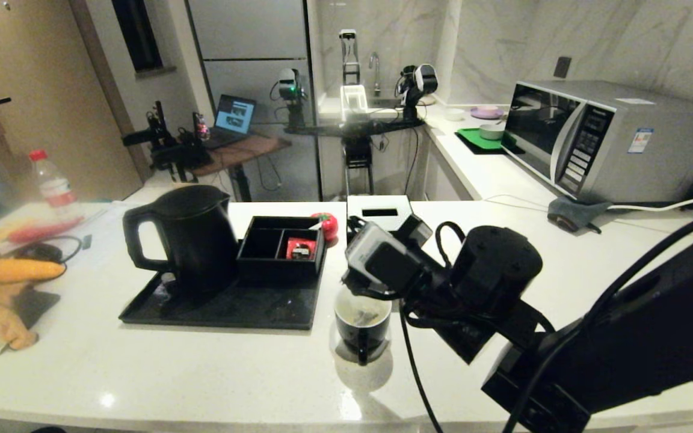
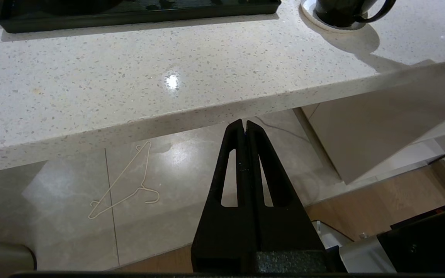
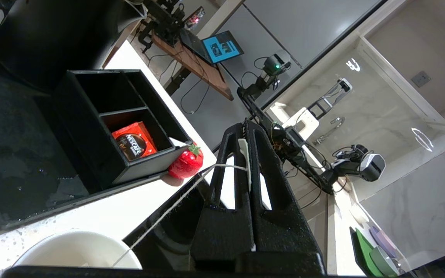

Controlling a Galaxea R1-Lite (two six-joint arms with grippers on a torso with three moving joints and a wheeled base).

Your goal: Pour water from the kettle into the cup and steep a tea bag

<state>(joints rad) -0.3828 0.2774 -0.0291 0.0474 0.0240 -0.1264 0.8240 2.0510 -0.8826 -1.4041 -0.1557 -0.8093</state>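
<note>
The black kettle (image 1: 193,237) stands upright on a black tray (image 1: 220,307) at the left. Right of the tray sits the black cup (image 1: 363,325) on a white coaster, with the greyish tea bag (image 1: 366,316) lying in liquid inside. My right gripper (image 3: 245,124) hovers just above the cup, shut on the tea bag's white paper tag (image 3: 243,154). The string (image 3: 176,204) runs taut from the tag down to the cup's rim (image 3: 75,247). My left gripper (image 2: 244,123) is shut and empty, held above and just past the counter's front edge.
A black divided box (image 1: 280,246) on the tray holds a red packet (image 1: 301,249). A red strawberry toy (image 1: 327,225) and a tissue box (image 1: 379,211) sit behind the cup. A microwave (image 1: 599,138) stands far right, a bottle (image 1: 52,180) and yellow clutter (image 1: 21,270) far left.
</note>
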